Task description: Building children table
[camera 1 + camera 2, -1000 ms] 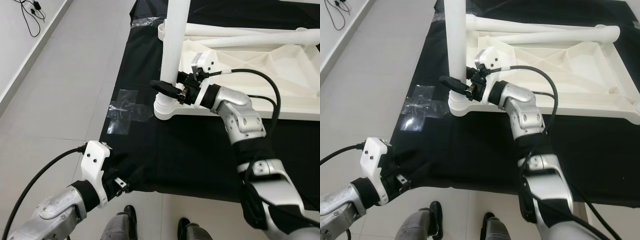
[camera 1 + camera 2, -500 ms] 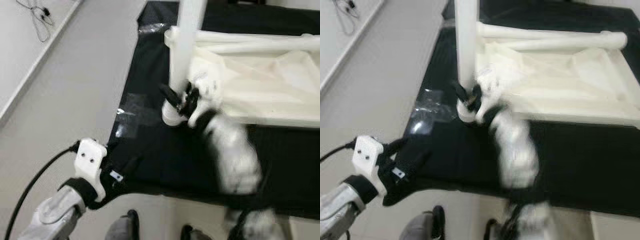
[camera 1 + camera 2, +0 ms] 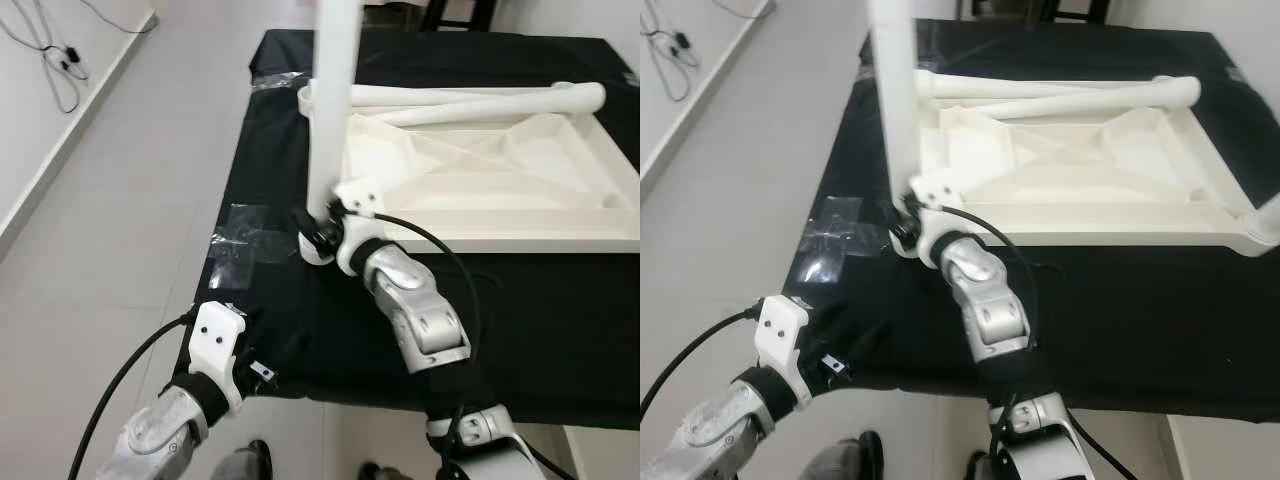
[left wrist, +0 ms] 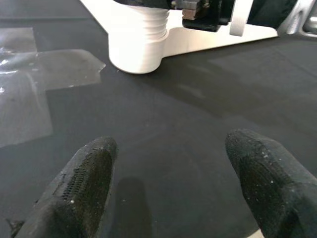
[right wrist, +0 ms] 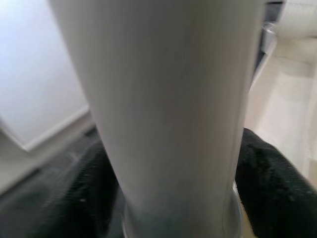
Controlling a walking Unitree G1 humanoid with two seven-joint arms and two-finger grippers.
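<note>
Left eye view, frame centre: right tool (image 3: 318, 228) clamped round upright white plastic table leg (image 3: 328, 120); left tool (image 4: 168, 188) open, idle; best kept vertical while twisting into corner socket.

No text, label, brand, number or sign can be read on anything here.

Matt white plastic leg (image 3: 332, 100) & tabletop (image 3: 480, 180); black cloth (image 3: 330, 320) (taped).
</note>
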